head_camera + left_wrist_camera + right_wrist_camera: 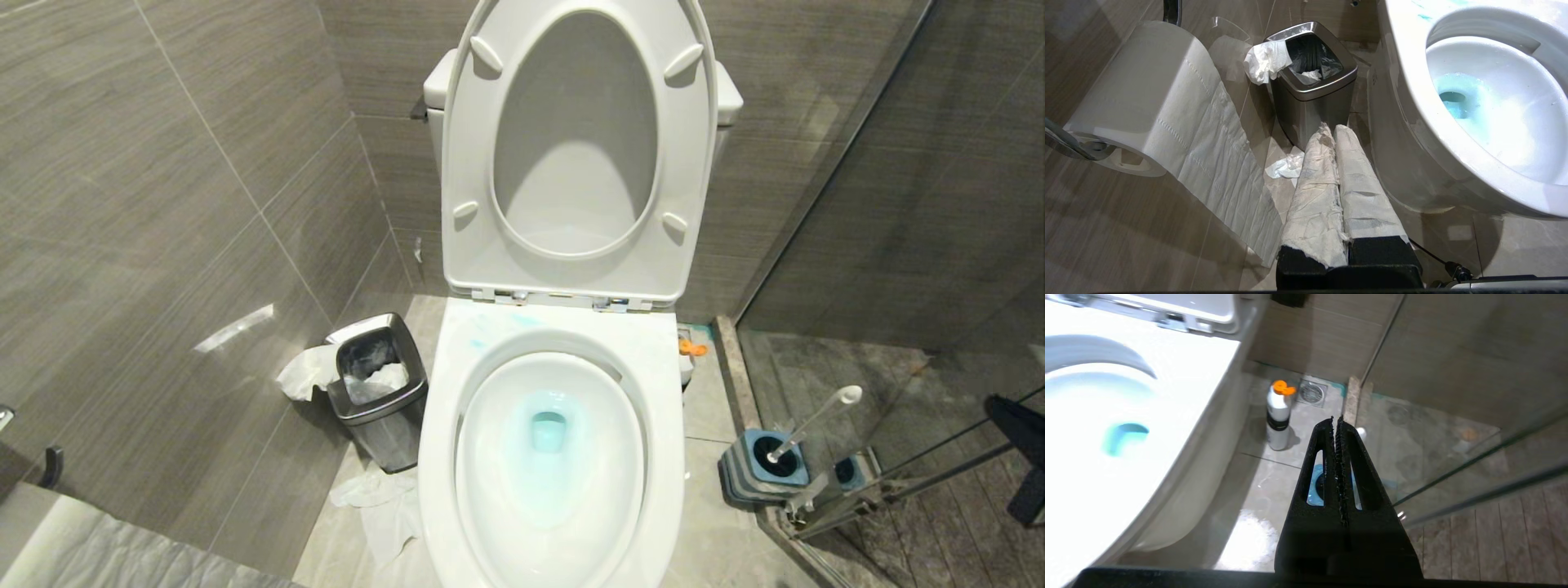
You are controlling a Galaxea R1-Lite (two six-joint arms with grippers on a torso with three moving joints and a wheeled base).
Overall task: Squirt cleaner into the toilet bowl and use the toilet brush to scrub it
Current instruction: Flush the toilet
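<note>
Cleaner already tints the toilet bowl; scrubbing remains. Right gripper, pinched empty above the toilet brush, must open and descend; left gripper parked closed.

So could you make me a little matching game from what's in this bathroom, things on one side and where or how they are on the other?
Things:
1. toilet brush
2. waste bin
3. cleaner
4. toilet seat

Places or states:
A. raised upright against the tank
B. tinting the water around the drain
C. on the floor left of the bowl, tissue hanging over its rim
D. standing in its blue holder by the glass

Pairs: 1-D, 2-C, 3-B, 4-A
</note>
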